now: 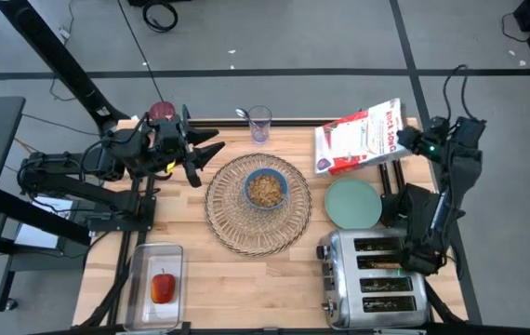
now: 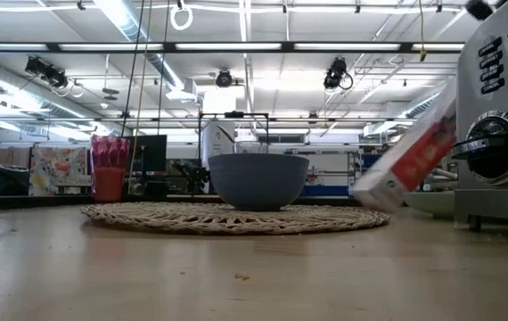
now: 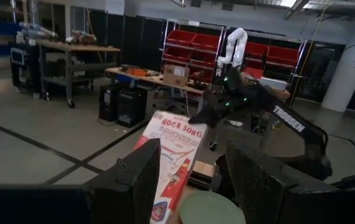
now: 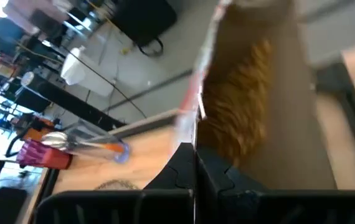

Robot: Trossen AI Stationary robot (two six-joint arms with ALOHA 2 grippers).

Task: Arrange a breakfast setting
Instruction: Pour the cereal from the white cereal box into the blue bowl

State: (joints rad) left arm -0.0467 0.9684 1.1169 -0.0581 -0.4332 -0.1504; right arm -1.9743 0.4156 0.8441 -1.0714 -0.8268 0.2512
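The right gripper (image 4: 194, 163) has its fingers pressed together on the top edge of the red-and-white cereal box (image 1: 358, 137), which leans tilted over the table's far right part; inside the open box, golden cereal shows only as a blur. The left gripper (image 1: 202, 154) hovers at the table's far left with its fingers parted and nothing between them, just beside the red-filled glass (image 1: 162, 113) (mostly hidden behind the arm). The small blue cereal bowl (image 1: 266, 189), holding cereal, sits on the round woven straw placemat (image 1: 232, 219) mid-table. The mint-green plate (image 1: 353, 202) lies between mat and chrome four-slot toaster (image 1: 373, 279), whose near edge is just in view. The red apple (image 1: 163, 287) rests in a clear tray (image 1: 139, 279). The orange-handled spoon (image 4: 84, 144) stands in a clear glass (image 1: 259, 122).
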